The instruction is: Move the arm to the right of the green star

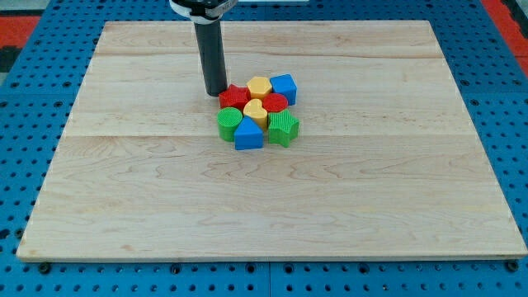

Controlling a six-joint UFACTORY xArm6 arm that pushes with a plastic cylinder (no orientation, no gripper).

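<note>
Toward the view's left of the cluster, you see my tip resting on the wooden board, just beside the red star, close enough that contact cannot be ruled out. No gripper exists on this rig, so nothing opens, closes or holds; the rod ends in a plain blunt end.

Moving rightward, you meet the green cylinder and the blue triangular block along the cluster's lower edge, with the yellow heart-like block above them. Further along sit the yellow hexagon, a second red block whose shape I cannot make out, and the blue cube at the upper right.

The green star lies at the lower right corner of the cluster, touching its neighbours. From my tip, it lies to the view's right and toward the view's bottom, with most of the packed blocks in between. The spot you want, right of that star, is bare board. I judge a straight line there would plough through the cluster, so a path around it looks safer.
</note>
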